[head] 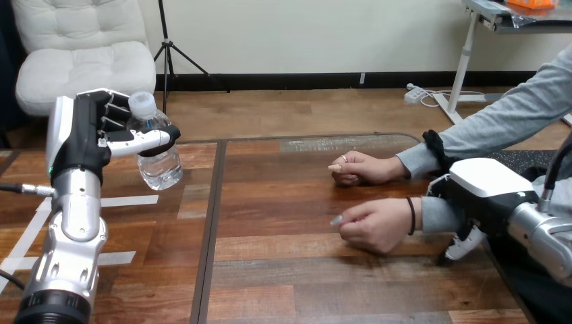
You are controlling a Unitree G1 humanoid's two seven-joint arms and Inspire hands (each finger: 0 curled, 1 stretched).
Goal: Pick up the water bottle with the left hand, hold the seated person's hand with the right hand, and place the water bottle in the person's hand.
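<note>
Left hand (86, 135) around clear white-capped water bottle (160, 169)

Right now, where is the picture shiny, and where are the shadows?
Head view: a pale glare lies along the far edge of the table; the clear water bottle, gripped by the left hand, shows small glints; a soft shadow sits under the person's nearer hand.

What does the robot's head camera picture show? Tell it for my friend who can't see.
The robot's left hand holds a clear water bottle upright in its curled fingers at the left of the wooden table. At the right, a person's far hand and near hand rest on the table, and the robot's right hand is by the near one's forearm.
</note>
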